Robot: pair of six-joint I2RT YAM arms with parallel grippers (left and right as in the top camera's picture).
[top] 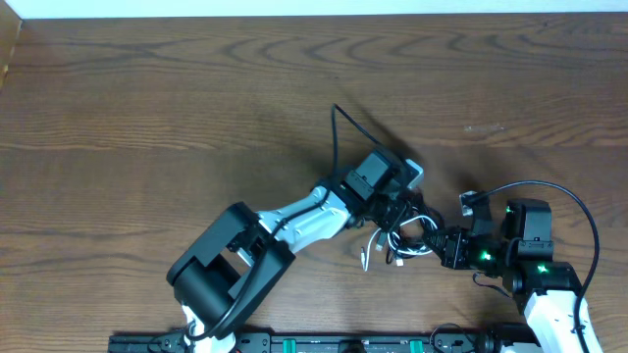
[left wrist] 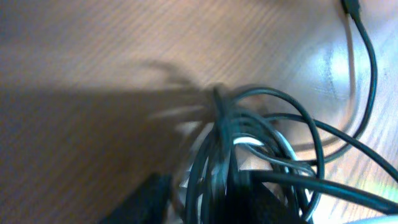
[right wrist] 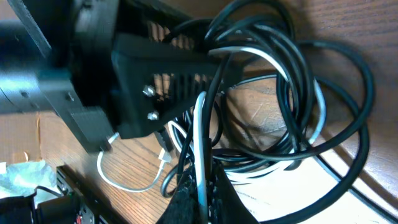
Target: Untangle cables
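The cables lie as one knot of thin black loops and a white cord between my two grippers, near the table's front middle. My left gripper comes in from the left, and its dark fingers close round a bunch of black strands. One black cable tail runs off toward the far side and ends in a small plug. My right gripper is shut on a pale strand and a black one. A white cord with its plug curls on the wood beside it.
A thick black robot wire arcs over the right arm's base. A black rail runs along the table's front edge. Something white and crumpled lies by that edge. Bare brown wood stretches to the left and far side.
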